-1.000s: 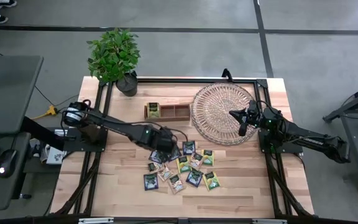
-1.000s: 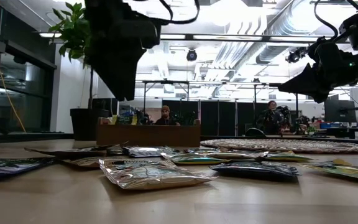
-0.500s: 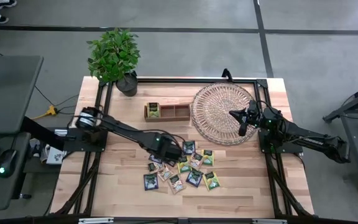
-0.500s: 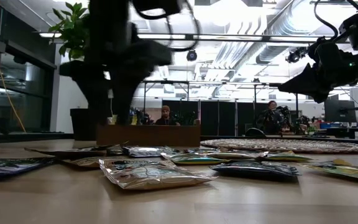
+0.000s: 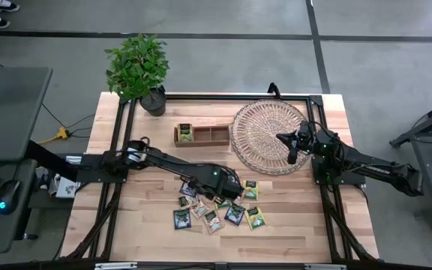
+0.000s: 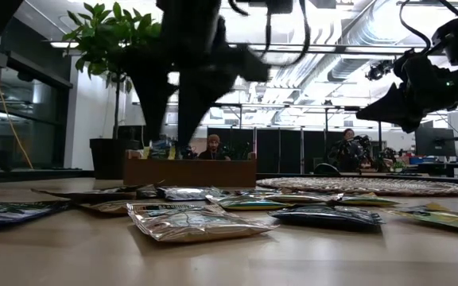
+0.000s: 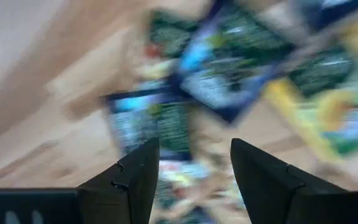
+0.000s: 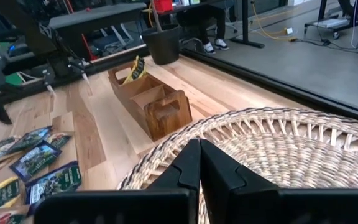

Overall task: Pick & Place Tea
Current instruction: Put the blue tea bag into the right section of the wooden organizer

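At frame centre, the left gripper (image 5: 229, 186) hovers partly open, empty, over the tea sachets (image 5: 217, 206); the right gripper (image 5: 291, 146) sits closed, empty, above the wicker tray (image 5: 255, 131).

L arm, dark six-joint: stretched low from table's left edge toward centre. Dark two-finger left gripper (image 5: 229, 187) pointing down, fingers (image 7: 135, 180) parted w/ clear gap, nothing between them.
R arm, dark six-joint: reaching in from right side, raised. Dark two-finger right gripper (image 5: 291, 148) closed, fingertips (image 8: 199, 163) pressed together, empty.
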